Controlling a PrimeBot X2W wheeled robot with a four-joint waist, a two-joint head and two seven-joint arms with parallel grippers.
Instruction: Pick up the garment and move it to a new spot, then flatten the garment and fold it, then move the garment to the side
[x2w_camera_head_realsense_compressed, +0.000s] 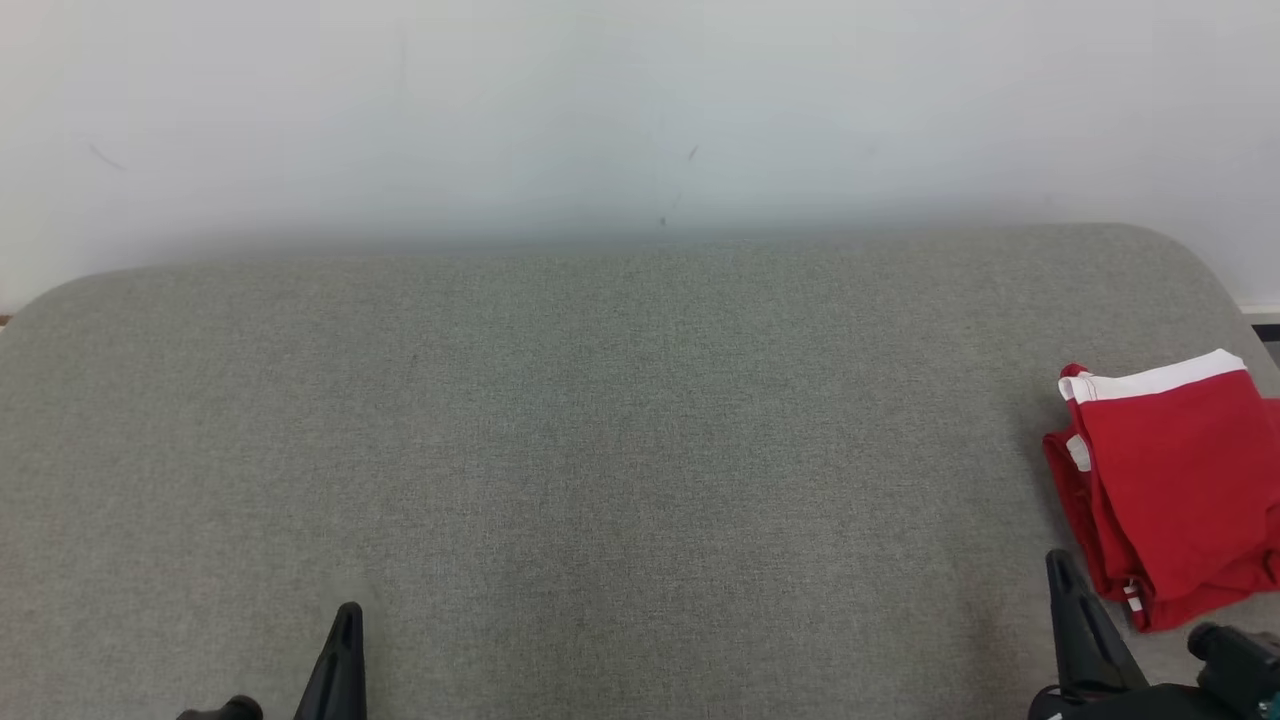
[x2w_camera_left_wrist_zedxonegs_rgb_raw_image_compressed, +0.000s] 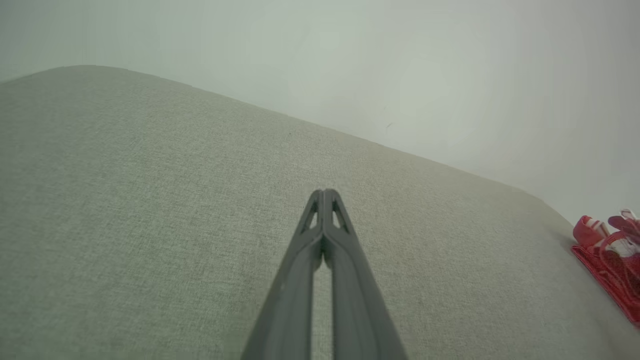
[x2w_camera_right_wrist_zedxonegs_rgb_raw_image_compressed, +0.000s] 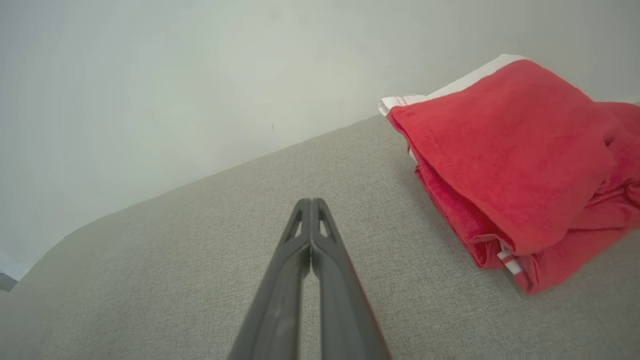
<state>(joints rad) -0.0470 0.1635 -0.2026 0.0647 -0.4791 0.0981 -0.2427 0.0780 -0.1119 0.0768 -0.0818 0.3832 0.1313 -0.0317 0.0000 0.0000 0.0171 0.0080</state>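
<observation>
The left gripper (x2w_camera_left_wrist_zedxonegs_rgb_raw_image_compressed: 324, 192) is pinched tight, holding nothing. The right gripper (x2w_camera_right_wrist_zedxonegs_rgb_raw_image_compressed: 311, 201) is pinched tight and empty too. The folded red garment (x2w_camera_right_wrist_zedxonegs_rgb_raw_image_compressed: 515, 160) lies near its tips at 2 o'clock, not touching. Up close, its stacked layers and white band (x2w_camera_right_wrist_zedxonegs_rgb_raw_image_compressed: 450, 87) show. From the head, it sits at 3 o'clock on the grey cloth top (x2w_camera_head_realsense_compressed: 600, 420).

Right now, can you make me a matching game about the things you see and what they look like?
Things:
1. garment
2. left gripper
3. right gripper
4. table

Descriptions:
A. grey fabric top
B. shut, close beside the garment
C. red with a white band, folded at the right edge
D. shut, far from the garment

Pairs: 1-C, 2-D, 3-B, 4-A
</observation>
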